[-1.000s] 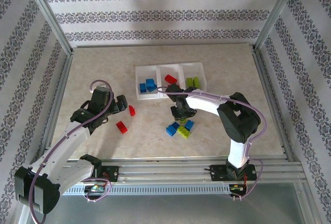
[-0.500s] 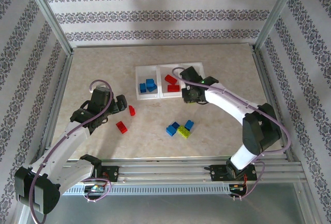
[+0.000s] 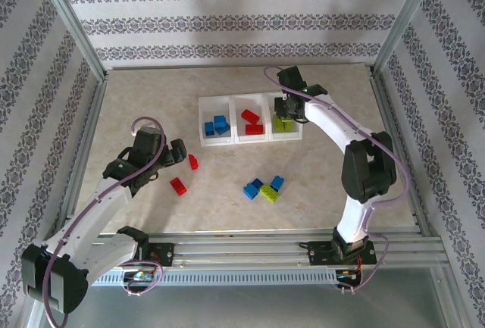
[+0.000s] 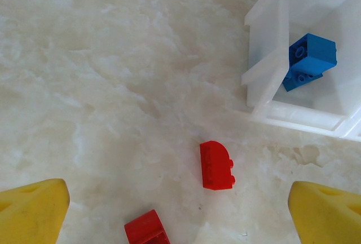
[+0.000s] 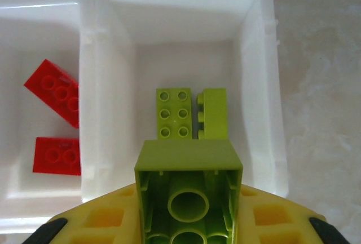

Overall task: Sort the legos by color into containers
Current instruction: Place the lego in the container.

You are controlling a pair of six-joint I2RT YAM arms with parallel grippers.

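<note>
The containers (image 3: 214, 99) are three joined white bins at the table's middle back. The left one holds blue legos (image 3: 216, 126), the middle one red legos (image 3: 252, 122), the right one lime green legos (image 3: 282, 124). My right gripper (image 3: 287, 110) hovers over the right bin (image 5: 256, 58), shut on a lime green brick (image 5: 189, 187) above two lime bricks (image 5: 174, 114) lying inside. My left gripper (image 3: 182, 154) stands open, well above the table. One red brick (image 4: 217, 165) lies between its yellow fingers (image 4: 31, 210), another red brick (image 4: 145, 230) nearer its left finger.
A loose cluster of blue bricks (image 3: 251, 189) and a lime green brick (image 3: 269, 194) lies on the table in front of the bins. Two red bricks (image 3: 179, 185) lie left of it. Metal frame rails edge the table on all sides.
My right arm has swung from the loose cluster up and back to above the right bin, carrying the lime green brick. The left arm has not moved.
</note>
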